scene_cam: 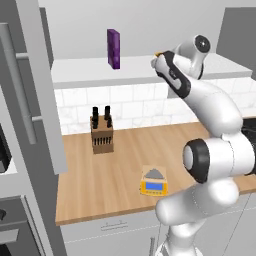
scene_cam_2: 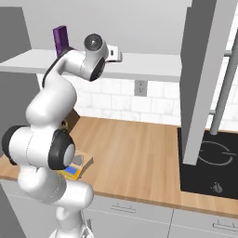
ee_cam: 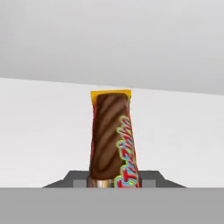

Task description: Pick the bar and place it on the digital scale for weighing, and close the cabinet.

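The bar [ee_cam: 111, 131], in a red and brown wrapper with a yellow far end, lies lengthwise on the white inner shelf [ee_cam: 43, 131] of the cabinet. My gripper [ee_cam: 114, 180] is shut on its near end, one dark fingertip on each side. In the left base view the gripper [scene_cam: 157, 57] reaches onto the shelf [scene_cam: 135, 70], with a bit of the bar's yellow end [scene_cam: 159, 53] showing at its tip. The digital scale [scene_cam: 153, 182], yellow with a grey plate and blue display, sits near the counter's front edge, partly behind my arm in the right base view [scene_cam_2: 74, 169]. The cabinet doors [scene_cam: 30, 85] [scene_cam_2: 204, 69] stand open.
A tall purple box [scene_cam: 113, 48] stands on the shelf left of the gripper. A wooden knife block [scene_cam: 102, 132] sits at the back of the wooden counter [scene_cam: 125, 170]. A black cooktop [scene_cam_2: 209, 162] lies at the right. The open doors jut out on both sides.
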Motion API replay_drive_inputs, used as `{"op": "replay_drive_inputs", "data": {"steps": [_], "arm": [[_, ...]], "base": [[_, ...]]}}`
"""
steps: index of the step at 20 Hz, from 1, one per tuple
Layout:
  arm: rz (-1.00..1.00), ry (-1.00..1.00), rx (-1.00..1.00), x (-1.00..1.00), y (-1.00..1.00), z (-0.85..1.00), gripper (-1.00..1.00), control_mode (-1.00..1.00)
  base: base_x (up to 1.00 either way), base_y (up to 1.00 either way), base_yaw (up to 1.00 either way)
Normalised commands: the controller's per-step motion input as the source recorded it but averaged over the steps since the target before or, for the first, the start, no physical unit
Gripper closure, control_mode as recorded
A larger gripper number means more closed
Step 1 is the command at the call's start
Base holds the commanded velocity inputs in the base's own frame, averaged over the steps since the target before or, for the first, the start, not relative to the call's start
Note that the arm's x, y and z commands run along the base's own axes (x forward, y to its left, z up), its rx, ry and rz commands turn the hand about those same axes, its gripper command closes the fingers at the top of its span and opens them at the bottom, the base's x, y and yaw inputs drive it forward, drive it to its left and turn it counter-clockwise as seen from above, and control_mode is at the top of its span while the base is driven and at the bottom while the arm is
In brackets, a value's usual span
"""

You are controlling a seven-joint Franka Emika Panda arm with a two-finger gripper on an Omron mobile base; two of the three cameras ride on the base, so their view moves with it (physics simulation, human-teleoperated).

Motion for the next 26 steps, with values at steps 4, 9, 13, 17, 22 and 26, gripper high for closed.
{"op": "replay_drive_inputs", "data": {"steps": [4,9,13,17,22,26], "arm": [[0.00,-0.01,0.00,-1.00,-0.16,0.08,1.00,-1.00],[0.00,-0.04,0.00,-1.00,-0.13,0.17,1.00,-1.00],[0.03,-0.08,0.00,-1.00,-0.13,0.05,1.00,-1.00],[0.11,-0.01,0.00,-1.00,-0.08,-0.08,1.00,-1.00],[0.17,0.01,0.00,-1.00,-0.04,-0.29,1.00,-1.00],[0.27,0.08,0.00,-1.00,-0.01,-0.57,1.00,-1.00]], "base": [[0.00,0.00,0.00],[0.00,0.00,0.00],[0.00,0.00,0.00],[0.00,0.00,0.00],[0.00,0.00,0.00],[0.00,0.00,0.00]]}}
